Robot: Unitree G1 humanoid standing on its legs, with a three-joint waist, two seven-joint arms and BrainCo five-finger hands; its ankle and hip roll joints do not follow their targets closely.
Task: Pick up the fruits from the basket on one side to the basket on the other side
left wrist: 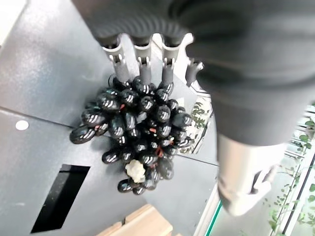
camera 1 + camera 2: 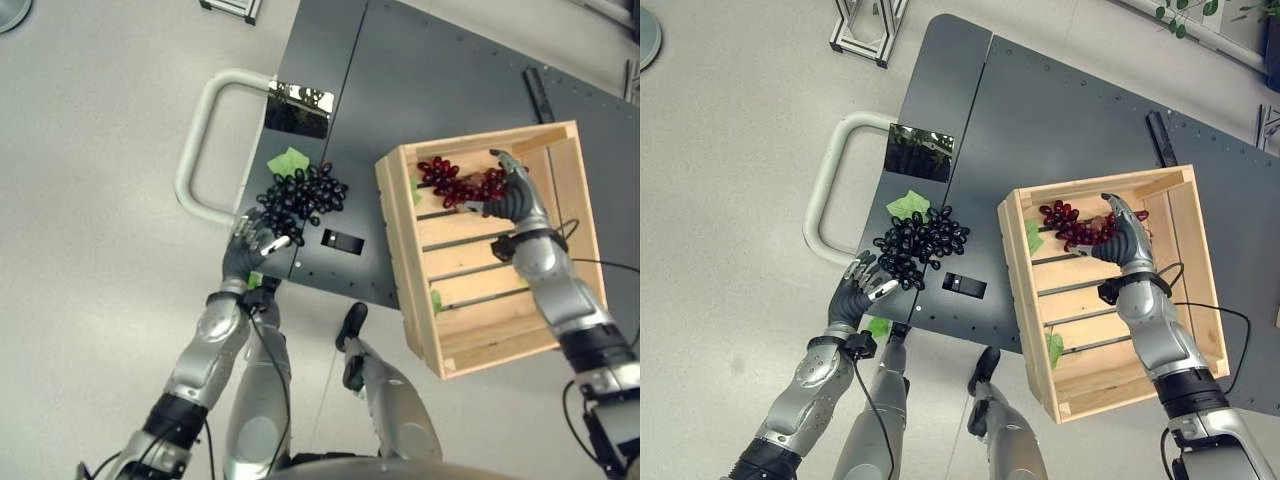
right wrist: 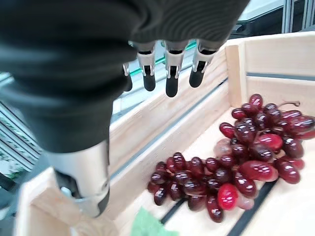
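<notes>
Fingers (image 1: 140,61) of the left hand (image 2: 855,295) are extended, tips above black grapes (image 2: 300,195) on the dark table (image 2: 1070,110). Right hand (image 2: 515,195) hovers with relaxed, empty fingers (image 3: 170,73) above red grapes (image 3: 236,157) in the wooden crate (image 2: 1195,260). Pale floor (image 2: 90,300) surrounds the table.

I see a bunch of glossy red grapes (image 3: 241,162) lying in a far corner of the wooden crate (image 2: 1185,250); black grapes (image 2: 300,195) with a green leaf (image 2: 288,161) lie loose on the dark platform.

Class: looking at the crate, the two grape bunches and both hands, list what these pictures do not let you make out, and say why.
- Red grapes: in the eye views, the right hand hovers over part of the bunch.
- Wooden crate: cut off by the right wrist view's edges.
- Black grapes: whether the left hand touches them is unclear.
- Grey platform: far edge cut off in the left eye view.
</notes>
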